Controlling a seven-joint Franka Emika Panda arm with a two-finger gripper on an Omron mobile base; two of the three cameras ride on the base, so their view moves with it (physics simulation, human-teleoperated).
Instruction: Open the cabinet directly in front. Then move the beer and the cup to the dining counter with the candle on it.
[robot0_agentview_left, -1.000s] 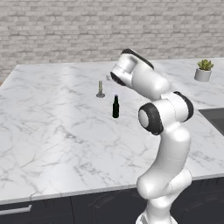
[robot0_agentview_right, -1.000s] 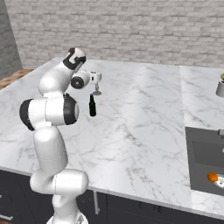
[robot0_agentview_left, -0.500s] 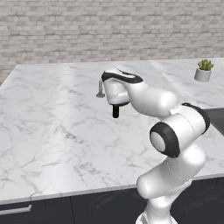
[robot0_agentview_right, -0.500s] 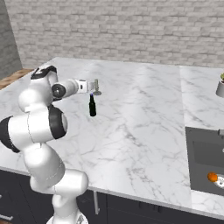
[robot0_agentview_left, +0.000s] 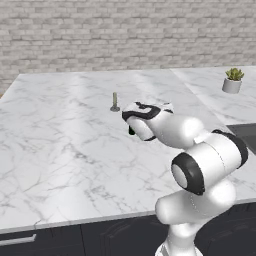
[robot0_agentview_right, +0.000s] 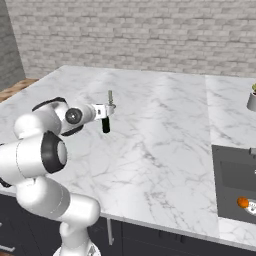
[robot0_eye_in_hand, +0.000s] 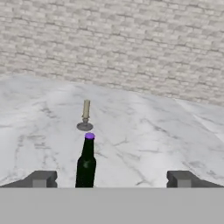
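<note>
the beer (robot0_eye_in_hand: 86, 162), a dark glass bottle with a purple cap, stands upright on the white, grey-veined marble table (robot0_agentview_left: 60, 145), near the grey-green candle (robot0_eye_in_hand: 85, 115) on its round base. the fingers (robot0_eye_in_hand: 110, 179) are spread wide and empty, the bottle beyond them.

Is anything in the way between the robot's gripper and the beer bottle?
Nothing visible. In the hand view the beer bottle stands upright just beyond the open gripper, left of its middle. The candle is behind it on the dining counter.
</note>
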